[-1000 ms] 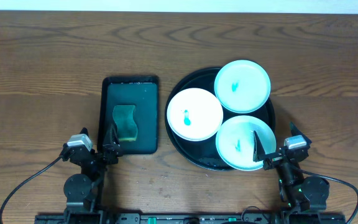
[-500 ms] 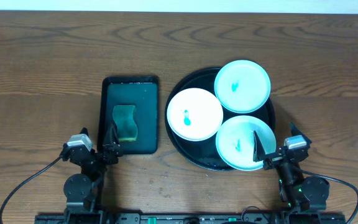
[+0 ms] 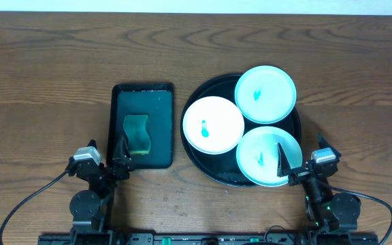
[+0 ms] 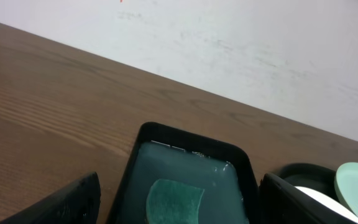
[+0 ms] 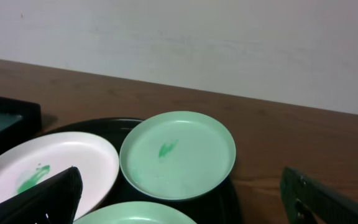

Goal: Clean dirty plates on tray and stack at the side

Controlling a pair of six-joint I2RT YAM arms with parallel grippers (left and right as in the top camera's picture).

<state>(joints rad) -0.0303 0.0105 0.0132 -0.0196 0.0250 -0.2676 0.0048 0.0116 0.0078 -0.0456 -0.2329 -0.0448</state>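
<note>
No change to report over the last second: same picture throughout. Left hand [image 3: 106, 148] parked at the near edge just below the green tray [image 3: 145, 102], fingers spread wide, grasping nothing; sponge [image 3: 137, 133] lying untouched in that tray. Right hand [image 3: 300, 150] likewise released and empty, one finger overlapping the nearest plate [image 3: 254, 146] from above, though hard to say from overhead whether touching it or merely hovering. All three plates on the black tray [image 3: 203, 163]: nearest one at the front right, white one [image 3: 213, 124] at the left, mint one [image 3: 265, 94] at the back, riding out over the rim. Teal smear visible on each. No stack begun anywhere on the surface [image 3: 60, 68]. Meaning for the task: probably the very start, with no plate wiped and none lifted. Likely first call: fetching the sponge with the left, steadying or lifting a plate with the right.
</note>
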